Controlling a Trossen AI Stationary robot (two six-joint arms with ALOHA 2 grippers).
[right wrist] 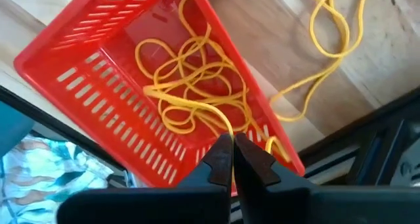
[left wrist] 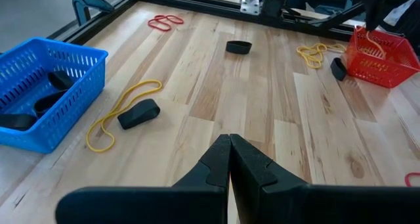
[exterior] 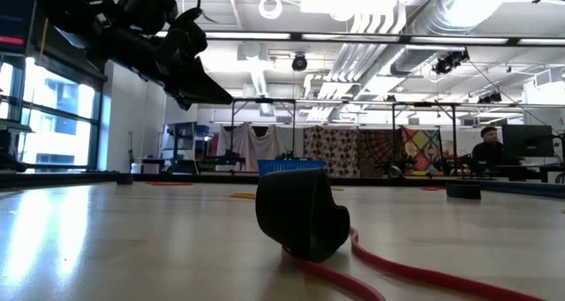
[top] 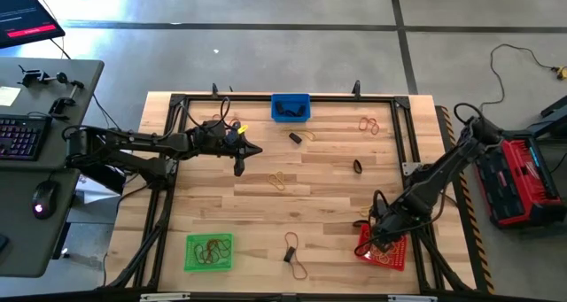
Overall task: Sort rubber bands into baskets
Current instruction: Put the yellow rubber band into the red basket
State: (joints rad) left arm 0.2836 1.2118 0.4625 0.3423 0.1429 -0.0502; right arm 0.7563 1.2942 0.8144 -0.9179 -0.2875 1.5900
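Pinching a thin yellow rubber loop (right wrist: 197,106), the right hand (right wrist: 231,159) hovers over the red mesh basket (right wrist: 79,86); left hand (left wrist: 230,165) clenched empty.

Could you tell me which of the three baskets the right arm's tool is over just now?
The red basket, at the table's near right corner; it holds yellow bands. The blue and green baskets sit elsewhere, away from that tool.

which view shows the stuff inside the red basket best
The right wrist view: it looks straight into the red basket, showing tangled yellow rubber bands. The high view has the right arm covering much of it; the left wrist view shows it far off; the low view doesn't show it.
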